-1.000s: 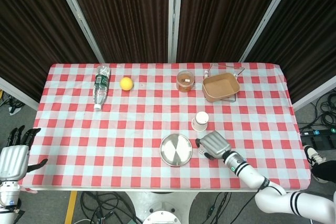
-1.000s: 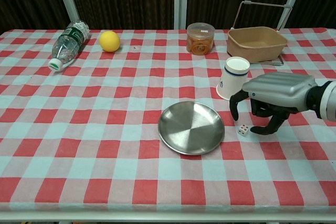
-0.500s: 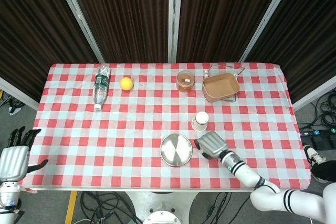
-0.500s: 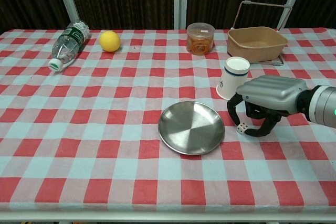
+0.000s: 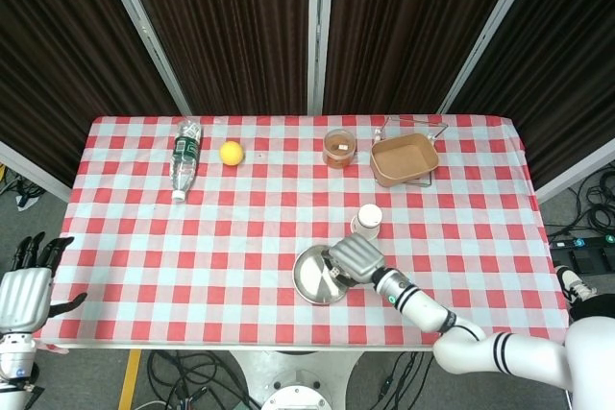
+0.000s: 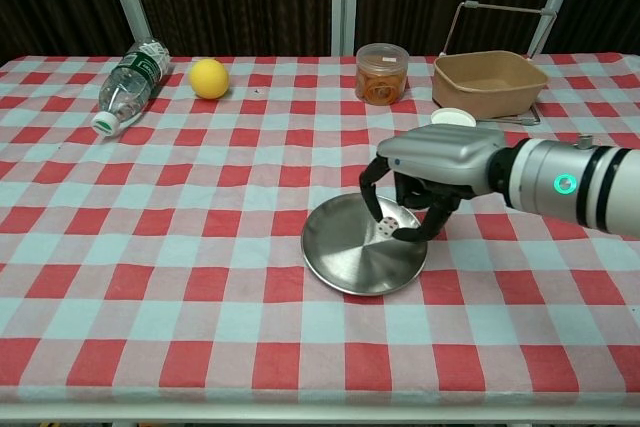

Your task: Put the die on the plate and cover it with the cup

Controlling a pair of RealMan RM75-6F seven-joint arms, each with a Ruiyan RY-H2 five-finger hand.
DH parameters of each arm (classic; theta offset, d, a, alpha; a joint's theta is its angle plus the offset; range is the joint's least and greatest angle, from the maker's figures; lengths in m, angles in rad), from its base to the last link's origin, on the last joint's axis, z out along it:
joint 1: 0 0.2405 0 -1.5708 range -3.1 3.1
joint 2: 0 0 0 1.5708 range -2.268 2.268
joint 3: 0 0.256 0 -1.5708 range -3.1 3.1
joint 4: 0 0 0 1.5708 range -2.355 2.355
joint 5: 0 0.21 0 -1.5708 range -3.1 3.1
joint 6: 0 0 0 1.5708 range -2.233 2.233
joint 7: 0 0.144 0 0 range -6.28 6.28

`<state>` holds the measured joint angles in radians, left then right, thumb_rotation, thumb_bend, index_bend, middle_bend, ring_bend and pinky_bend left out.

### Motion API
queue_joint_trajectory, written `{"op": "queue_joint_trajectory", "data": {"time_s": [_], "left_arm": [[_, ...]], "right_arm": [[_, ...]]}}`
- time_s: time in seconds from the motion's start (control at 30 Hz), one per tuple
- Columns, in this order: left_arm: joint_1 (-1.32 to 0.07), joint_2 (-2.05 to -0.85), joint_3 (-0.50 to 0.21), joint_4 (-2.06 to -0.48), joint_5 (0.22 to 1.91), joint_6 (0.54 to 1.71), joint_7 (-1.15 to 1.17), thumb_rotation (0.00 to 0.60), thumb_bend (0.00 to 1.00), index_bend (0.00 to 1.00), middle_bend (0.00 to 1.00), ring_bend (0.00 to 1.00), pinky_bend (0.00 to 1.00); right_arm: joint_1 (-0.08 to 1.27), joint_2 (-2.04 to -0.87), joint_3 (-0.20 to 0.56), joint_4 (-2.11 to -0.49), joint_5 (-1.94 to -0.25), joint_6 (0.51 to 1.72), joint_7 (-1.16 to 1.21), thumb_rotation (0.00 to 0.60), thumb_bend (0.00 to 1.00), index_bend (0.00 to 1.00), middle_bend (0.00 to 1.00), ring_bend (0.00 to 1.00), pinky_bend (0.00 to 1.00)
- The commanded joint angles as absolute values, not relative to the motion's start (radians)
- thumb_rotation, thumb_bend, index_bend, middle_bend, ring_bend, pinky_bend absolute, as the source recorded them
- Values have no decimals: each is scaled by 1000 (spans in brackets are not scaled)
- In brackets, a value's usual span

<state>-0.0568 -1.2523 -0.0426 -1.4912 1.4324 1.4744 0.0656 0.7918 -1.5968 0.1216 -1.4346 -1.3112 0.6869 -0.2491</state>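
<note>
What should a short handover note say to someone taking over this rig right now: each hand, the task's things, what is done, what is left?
Right hand: holds the small white die in its fingertips, just above the round steel plate.
Left hand: holds nothing, fingers apart, off the table's edge.
White paper cup: upside down beyond the plate, partly hidden behind the right hand in the chest view.
Done: die picked up and carried over the plate.
Left: release the die, then place the cup over it.

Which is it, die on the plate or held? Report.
Held: the right robot hand pinches the die over the plate; contact with the plate cannot be told.
</note>
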Motion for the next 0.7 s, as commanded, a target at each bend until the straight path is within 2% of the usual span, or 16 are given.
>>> {"op": "queue_joint_trajectory", "data": {"time_s": [0.03,0.13,0.2,0.3,0.33,0.47,0.5,0.6,0.7], "left_arm": [[-56,-1250,-43,-1494,1430,1474,68,600,76,163,159,21,27],[-54,-1247,-44,-1497,1428,1475,69,600,76,163,159,21,26],[-53,-1247,-45,-1497,1426,1476,73,600,76,163,159,21,27],[-55,-1248,-46,-1497,1424,1475,81,600,76,163,160,21,27],[-56,-1249,-47,-1497,1425,1475,83,600,76,163,159,21,26],[-57,-1248,-48,-1498,1433,1481,81,600,77,163,159,21,27],[-56,-1248,-48,-1498,1433,1482,81,600,76,163,159,21,27],[-58,-1248,-47,-1497,1431,1476,80,600,76,163,159,21,26],[-61,-1252,-48,-1495,1429,1474,93,600,76,163,159,21,26]], "right_arm": [[831,-1646,130,-1389,-1288,658,-272,600,266,493,979,896,874],[841,-1652,123,-1389,-1273,659,-301,600,260,312,976,869,858],[832,-1637,122,-1418,-1268,681,-301,600,193,153,950,836,779],[805,-1589,127,-1489,-1275,739,-280,600,124,24,851,753,660],[793,-1572,128,-1510,-1284,765,-269,600,115,4,781,691,613],[723,-1495,144,-1579,-1346,909,-169,600,106,6,438,331,407],[700,-1473,150,-1583,-1365,955,-125,600,106,21,383,262,360],[652,-1429,170,-1570,-1367,1027,-3,600,105,63,291,140,263],[624,-1393,188,-1555,-1318,1019,121,600,105,72,194,30,102]]}}
